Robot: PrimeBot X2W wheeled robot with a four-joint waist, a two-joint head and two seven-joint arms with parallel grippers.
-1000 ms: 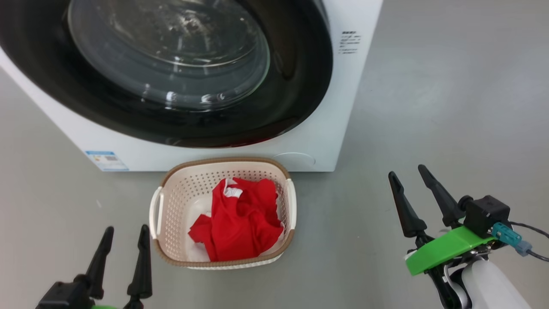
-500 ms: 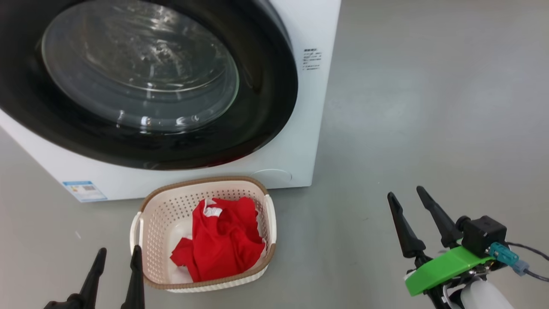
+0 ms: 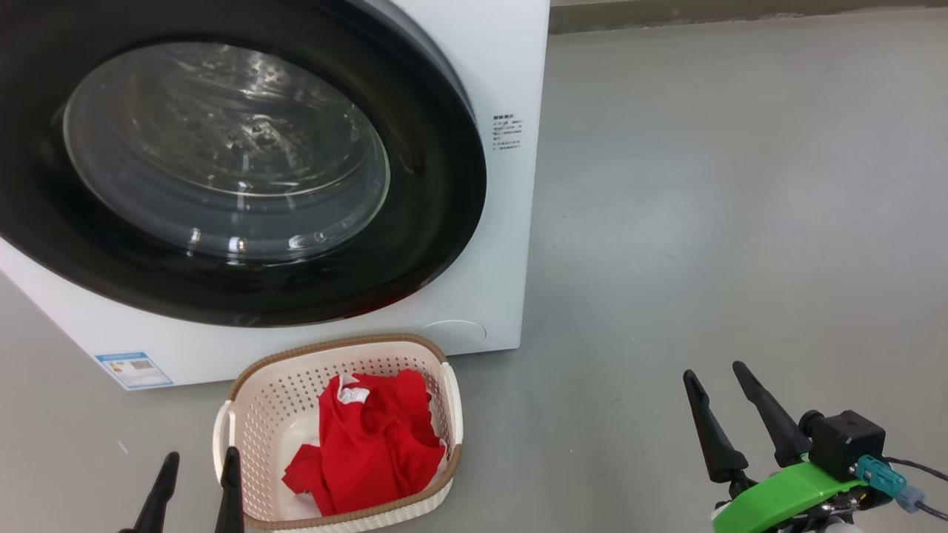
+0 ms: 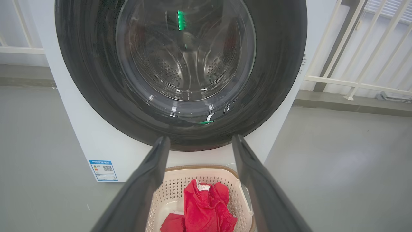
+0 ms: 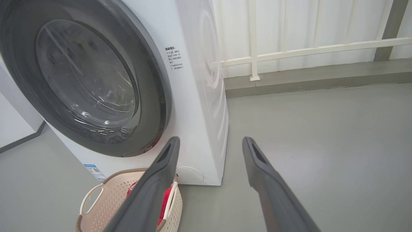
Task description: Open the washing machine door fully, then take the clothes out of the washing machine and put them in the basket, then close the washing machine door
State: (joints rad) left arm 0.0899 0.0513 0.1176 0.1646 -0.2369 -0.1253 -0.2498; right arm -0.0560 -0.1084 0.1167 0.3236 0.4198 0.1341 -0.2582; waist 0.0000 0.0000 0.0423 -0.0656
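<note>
My left gripper point(image 3: 201, 455) and right gripper point(image 3: 713, 370) hang spread, empty. Red fabric clothes point(image 3: 370, 444) lie in the cream perforated basket point(image 3: 333, 352) before the white washing machine point(image 3: 511, 74), its black-rimmed round door point(image 3: 444, 185) shut.

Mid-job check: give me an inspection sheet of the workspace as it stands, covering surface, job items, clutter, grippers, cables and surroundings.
Surface: grey floor, smooth and level.
Job's things: washing machine door looks shut, flush with the washing machine front; red clothes lie inside the basket, which stands on the floor just in front of the machine.
Clutter: nothing seen.
Grippers: left gripper open and empty, beside the basket's left end; right gripper open and empty, over the floor to the right.
Cables: dark cable leaves a teal connector at the right wrist, well away from the basket.
Surroundings: white railing behind the machine; blue label sticker on its lower front.
</note>
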